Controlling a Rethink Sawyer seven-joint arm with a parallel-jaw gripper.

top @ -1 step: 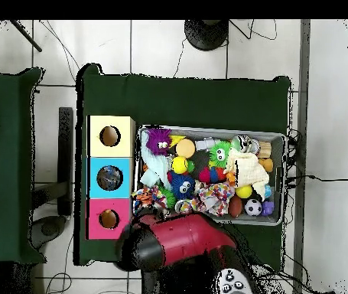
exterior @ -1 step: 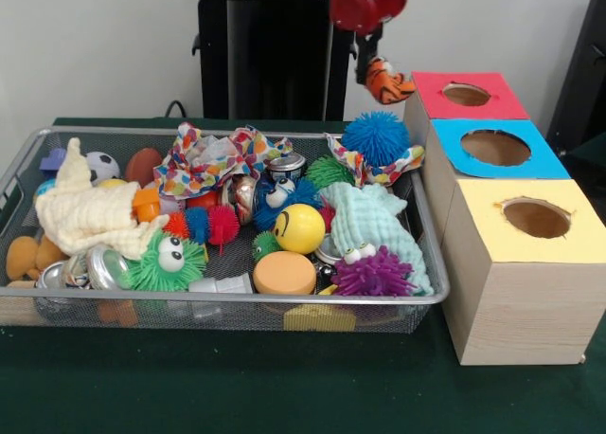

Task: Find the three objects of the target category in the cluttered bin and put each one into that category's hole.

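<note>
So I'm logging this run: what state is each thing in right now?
end effector: raised, holding the tiger toy
tiger toy: held in the air beside the pink box
pink box: hole empty
blue box: object in the hole
yellow box: hole empty
wire bin: full of toys

Your robot has a thick glossy red arm (top @ -1 step: 188, 239) with rounded shells and black joint sections between them. In the front view, a round red wrist housing (exterior @ -1 step: 358, 8) sits against the black box-shaped pedestal (exterior @ -1 step: 270, 60). A small dark pincer (exterior @ -1 step: 365, 64) ends it.
</note>
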